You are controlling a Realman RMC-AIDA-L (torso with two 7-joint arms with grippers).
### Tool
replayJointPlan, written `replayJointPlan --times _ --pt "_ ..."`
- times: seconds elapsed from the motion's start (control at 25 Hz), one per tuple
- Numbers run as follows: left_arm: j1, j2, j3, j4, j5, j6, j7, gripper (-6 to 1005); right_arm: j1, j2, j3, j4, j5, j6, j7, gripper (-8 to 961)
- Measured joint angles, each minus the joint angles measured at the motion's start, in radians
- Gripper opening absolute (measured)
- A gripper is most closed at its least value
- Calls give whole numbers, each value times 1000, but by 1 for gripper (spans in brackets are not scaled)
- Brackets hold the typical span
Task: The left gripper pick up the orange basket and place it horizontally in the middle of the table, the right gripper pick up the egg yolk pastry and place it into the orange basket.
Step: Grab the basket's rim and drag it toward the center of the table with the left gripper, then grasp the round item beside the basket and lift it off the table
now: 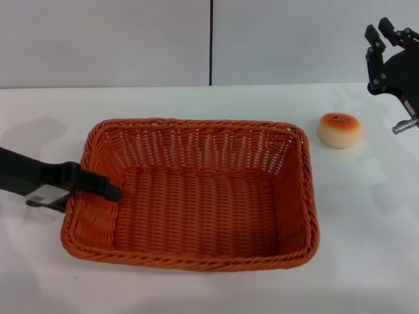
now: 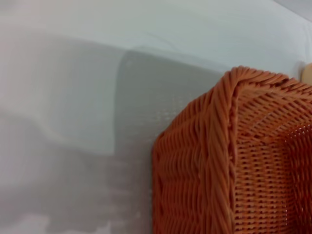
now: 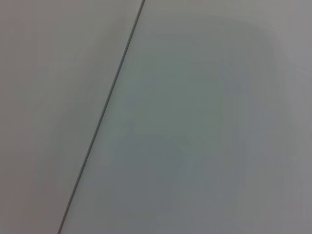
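Left gripper (image 1: 112, 191) reaches in from the robot's left, one finger over the left wall of the orange basket (image 1: 196, 196); it appears to be letting go of that rim, though the outer finger is hidden. Lying lengthwise near the middle of the table (image 1: 366, 229), the basket seems placed, or nearly so, with release already under way. Its inside holds nothing. Right gripper (image 1: 387, 46) hangs raised at the far right, fingers shut, gripping nothing. Egg yolk pastry (image 1: 340, 129) sits on the table just beyond the basket's right corner, below that gripper, not yet picked.
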Motion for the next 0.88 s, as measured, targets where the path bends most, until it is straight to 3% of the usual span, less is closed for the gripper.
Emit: replayJointPlan --times 0.24,0.36,0.56,0.64,0.72,0.8,0.88 --pt "-9 29 -12 -11 -36 -6 18 707 -1 6 0 -9 0 -1 0 154" --pt "-13 49 -31 -17 -62 -4 31 707 -4 12 5 -17 1 -1 0 154" --pt "-15 70 -129 -13 -106 -13 87 707 -6 21 16 -23 7 -2 9 154" --pt "-16 76 -230 -15 -165 -35 173 707 -9 23 23 -24 8 -3 31 154" --pt "-8 76 -285 -27 -222 -61 243 706 -16 21 26 -25 8 -11 84 154" --pt "-8 76 -285 -27 -222 -61 243 706 -27 9 27 -25 7 -20 152 154" --pt "37 75 -339 -71 -385 -111 420 706 -41 -18 19 -19 3 -13 268 154"
